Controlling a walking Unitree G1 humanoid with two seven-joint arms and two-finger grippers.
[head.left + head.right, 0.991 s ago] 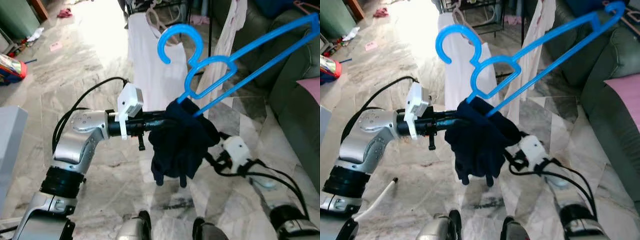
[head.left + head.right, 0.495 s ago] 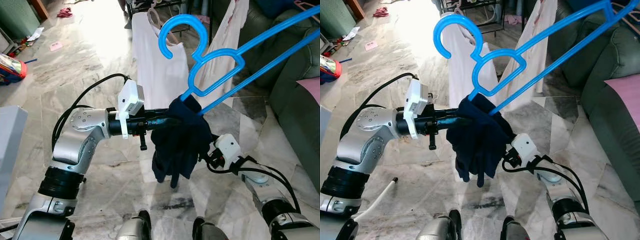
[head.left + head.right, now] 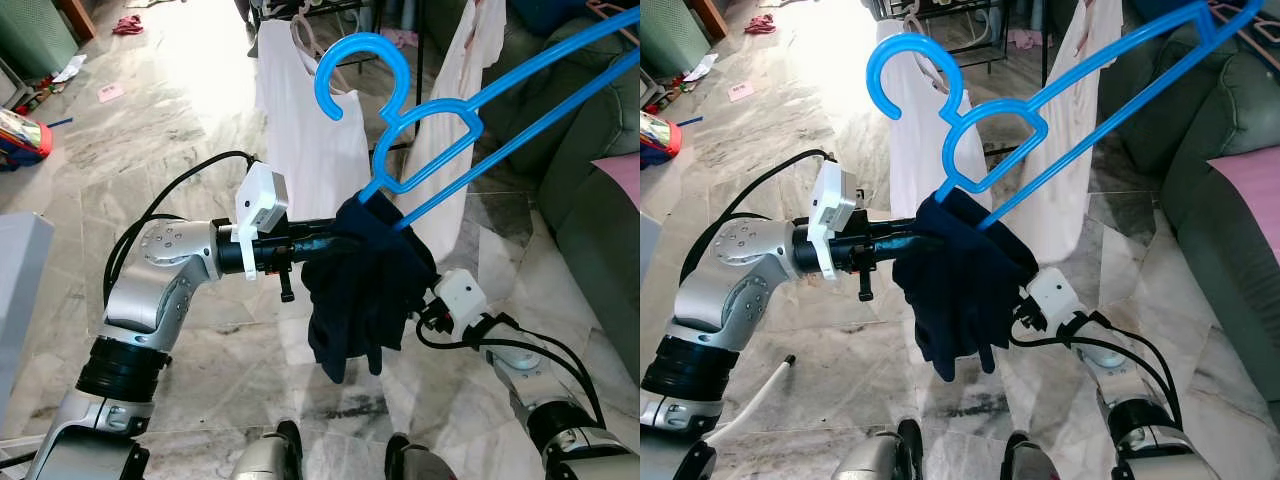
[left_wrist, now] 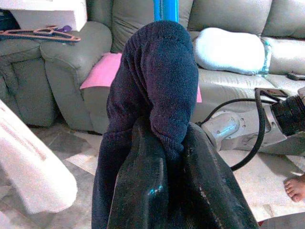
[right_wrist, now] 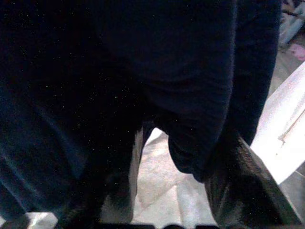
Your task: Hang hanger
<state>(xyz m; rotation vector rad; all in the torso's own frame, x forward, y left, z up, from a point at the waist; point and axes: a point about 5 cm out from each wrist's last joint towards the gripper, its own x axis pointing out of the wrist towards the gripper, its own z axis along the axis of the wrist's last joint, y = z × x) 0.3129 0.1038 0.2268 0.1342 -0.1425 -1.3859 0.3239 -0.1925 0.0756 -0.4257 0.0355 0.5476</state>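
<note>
From the head cameras, the left claw (image 3: 335, 238) reaches across in front of the robot with a dark blue cloth (image 3: 365, 285) bunched over its tips, and a blue hanger (image 3: 440, 120) rises from that bundle, its hook up and its long bars slanting up toward the right. The left wrist camera adds what the head cameras cannot: the two black fingers (image 4: 138, 191) sit narrow and pressed into the cloth, the hanger's stem stands straight up behind the bundle, and a grey sofa (image 4: 228, 28) with a pink cushion (image 4: 102, 71) and a pale blue pillow (image 4: 228, 47) lies beyond. The right claw (image 3: 1015, 300) is tucked under the cloth from the right; its wrist camera is dark with fabric, and I cannot tell how its fingers stand. The floor (image 3: 170, 130) is grey marbled tile, and white garments (image 3: 300, 130) hang behind. The hanger's far end is cut off.
</note>
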